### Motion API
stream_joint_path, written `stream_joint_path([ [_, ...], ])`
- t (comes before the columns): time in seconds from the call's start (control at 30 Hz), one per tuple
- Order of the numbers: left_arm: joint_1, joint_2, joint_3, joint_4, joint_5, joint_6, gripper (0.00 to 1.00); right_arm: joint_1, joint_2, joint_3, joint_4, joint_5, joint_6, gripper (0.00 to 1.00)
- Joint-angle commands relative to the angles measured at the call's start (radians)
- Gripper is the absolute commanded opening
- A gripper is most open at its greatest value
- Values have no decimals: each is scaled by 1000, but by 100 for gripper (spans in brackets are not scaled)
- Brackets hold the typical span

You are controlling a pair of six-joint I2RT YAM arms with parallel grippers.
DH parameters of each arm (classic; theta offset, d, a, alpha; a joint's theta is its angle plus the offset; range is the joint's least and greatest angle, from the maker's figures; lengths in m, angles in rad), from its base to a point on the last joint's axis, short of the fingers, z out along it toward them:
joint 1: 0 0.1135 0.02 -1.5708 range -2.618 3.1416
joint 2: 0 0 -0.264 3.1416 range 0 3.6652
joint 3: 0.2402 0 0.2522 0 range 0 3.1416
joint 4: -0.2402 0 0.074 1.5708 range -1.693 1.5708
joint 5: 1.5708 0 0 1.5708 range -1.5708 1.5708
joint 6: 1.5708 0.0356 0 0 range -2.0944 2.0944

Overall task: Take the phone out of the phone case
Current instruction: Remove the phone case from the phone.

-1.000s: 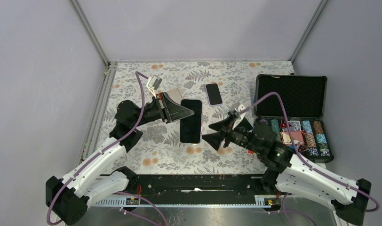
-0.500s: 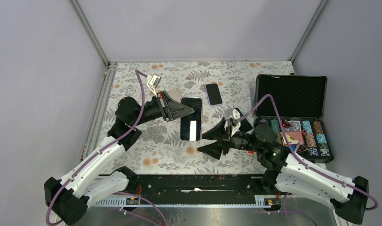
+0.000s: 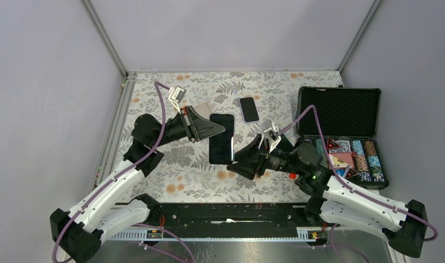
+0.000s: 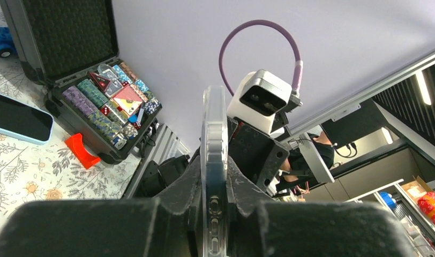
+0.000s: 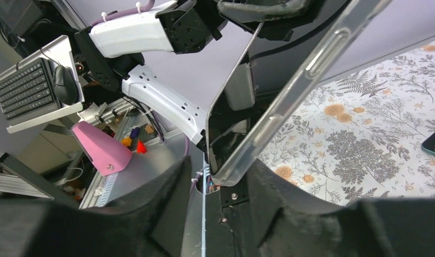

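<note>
1. Looking down from above, you have the phone in its phone case held up off the table, between the two arms, with the screen facing up.
2. Your left gripper is clamped on the far left edge of the phone case. The left wrist view shows the case edge-on, pinched from both sides.
3. Your right gripper sits at the near right corner with its jaws apart. That corner lies between them, and there is a visible gap on one side.
4. The long axis runs from near to far, away from the arm bases and slightly tilted. The near end sits in the mouth of the right pincer, so the right arm is the one placed to peel the case there, while the left braces the far end.
5. You cannot tell whether the other right finger touches the case, or whether the case lip has parted from the phone. The wrist view is too close and cluttered.
6. A second phone and an open chip case lie well apart from the work.
</note>
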Motion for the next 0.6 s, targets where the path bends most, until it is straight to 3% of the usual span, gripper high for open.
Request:
stream_joint_path([
  [0.0, 3, -32, 36, 97, 5, -10, 0, 0, 2, 18, 78, -24, 30, 43],
  [0.17, 3, -50, 25, 124, 15, -40, 0, 0, 14, 30, 65, -111, -11, 30],
  [0.2, 3, -54, 22, 134, 20, -48, 0, 0, 14, 35, 45, -127, -30, 24],
  [0.27, 3, -62, 14, 151, 31, -67, 0, 0, 16, 62, -21, -149, -66, 0],
  [0.57, 3, -76, -13, 169, 43, -94, 0, 0, 40, 149, -199, -244, -209, 0],
])
